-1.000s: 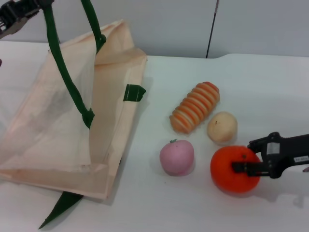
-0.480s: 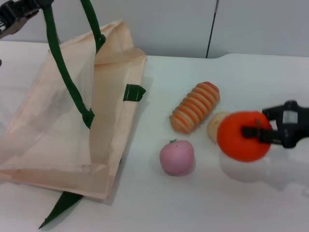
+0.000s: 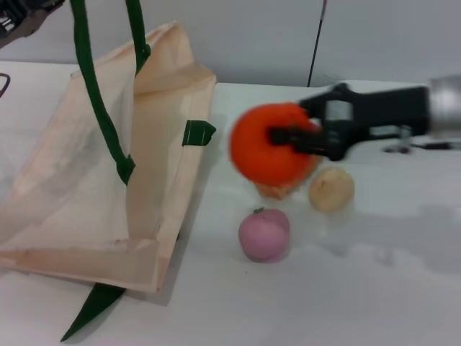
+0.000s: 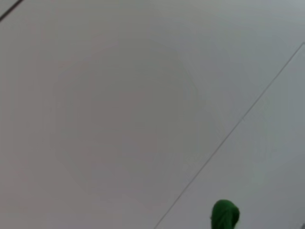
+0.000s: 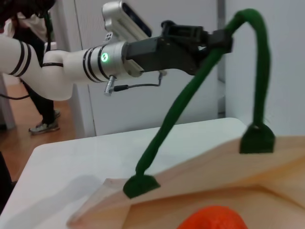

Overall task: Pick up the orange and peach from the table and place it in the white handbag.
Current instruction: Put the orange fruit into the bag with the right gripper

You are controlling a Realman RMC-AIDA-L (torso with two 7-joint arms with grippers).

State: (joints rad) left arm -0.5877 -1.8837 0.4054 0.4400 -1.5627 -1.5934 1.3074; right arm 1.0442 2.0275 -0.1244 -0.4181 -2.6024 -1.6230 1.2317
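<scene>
Carried up-left since earlier, the orange (image 3: 270,143), clamped by the right gripper (image 3: 288,137), now hides the striped item (image 3: 277,190); the left gripper (image 5: 217,39) pinches the white handbag (image 3: 94,209) handle.

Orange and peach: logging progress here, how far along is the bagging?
Nothing is bagged yet. The right pincer carries the orange above the table, near the white handbag, whose handle the left pincer holds up. The peach is left on the table.
</scene>
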